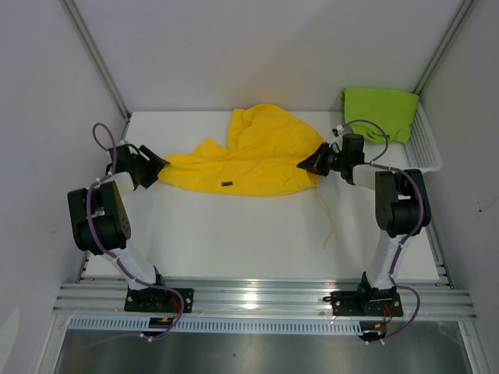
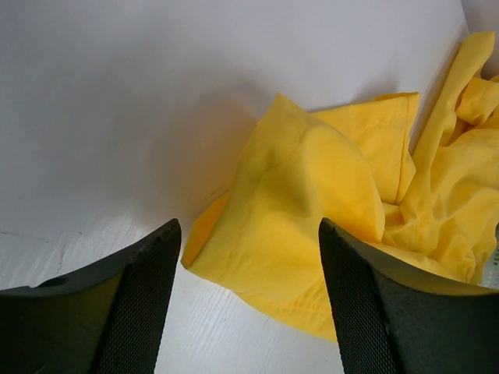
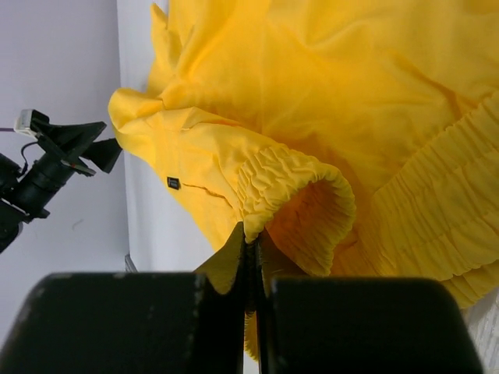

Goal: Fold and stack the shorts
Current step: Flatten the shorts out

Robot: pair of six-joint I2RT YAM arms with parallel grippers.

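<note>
The yellow shorts [image 1: 249, 156] lie spread and rumpled across the back of the table, with a small dark logo [image 1: 226, 184] near their front edge. At their right end, my right gripper [image 1: 306, 165] is shut on the elastic waistband [image 3: 288, 175], its jaws pinching the fabric [image 3: 253, 234]. My left gripper [image 1: 160, 167] stands open at the left leg's end, and the yellow hem [image 2: 273, 265] lies just beyond and between its fingertips [image 2: 248, 226] without being touched. The lime green shorts [image 1: 380, 111] sit bunched in the white basket [image 1: 427, 152] at the back right.
A yellow drawstring [image 1: 327, 222] trails from the right gripper toward the table's front. Grey walls close in on the left, right and back. The aluminium rail [image 1: 265, 296] with both arm bases runs along the near edge.
</note>
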